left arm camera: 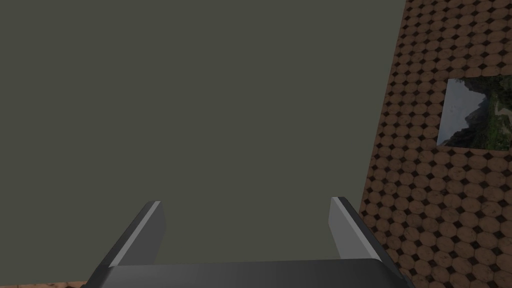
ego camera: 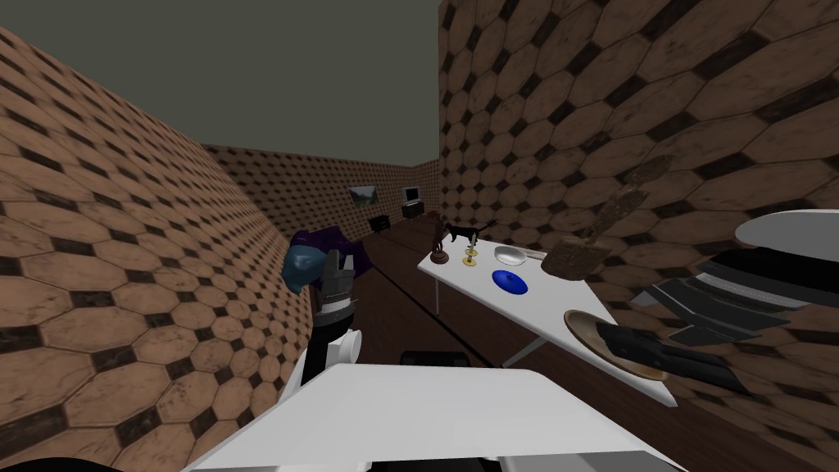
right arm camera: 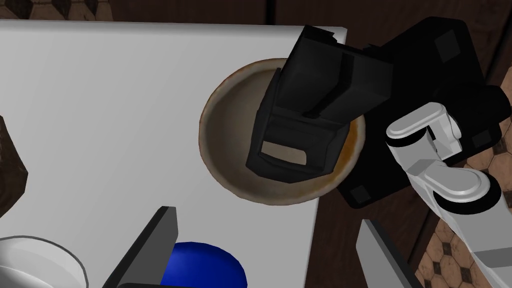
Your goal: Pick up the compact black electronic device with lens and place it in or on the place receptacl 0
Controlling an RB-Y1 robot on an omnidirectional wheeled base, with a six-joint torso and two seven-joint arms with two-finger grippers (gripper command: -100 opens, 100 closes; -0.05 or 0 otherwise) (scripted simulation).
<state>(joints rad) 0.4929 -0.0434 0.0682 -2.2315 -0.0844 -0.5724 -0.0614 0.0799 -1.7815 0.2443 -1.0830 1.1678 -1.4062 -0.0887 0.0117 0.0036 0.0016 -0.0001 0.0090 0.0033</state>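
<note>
Right gripper [right arm camera: 267, 220], fingers apart and holding nothing, poised above a white table [right arm camera: 100, 100]. Just beside one finger lies a blue dish [right arm camera: 205, 265], with a white bowl [right arm camera: 35, 260] further out on that side. Just beyond the fingertips stands a brown bowl [right arm camera: 212, 150] at the table's corner, its rim apparently jutting past the edge. The black camera [right arm camera: 310, 105] lies tilted inside it, one end propped over the rim. Placement appears done, and the hazards are judged as follows: a finger brushing the camera as the hand withdraws could tip it out, and a push on the bowl could slide both off the corner onto the dark floor [ego camera: 393, 279]. Beyond the bowl, well away from the hand, the table carries a brown lump [ego camera: 573, 258], a candlestick [ego camera: 469, 254] and a figurine [ego camera: 440, 246]. Left gripper [left arm camera: 246, 202], fingers spread and empty, is raised on the other side. Brown tiled walls [ego camera: 123, 246] enclose a narrow room, with a picture [ego camera: 363, 194] on the far one.
</note>
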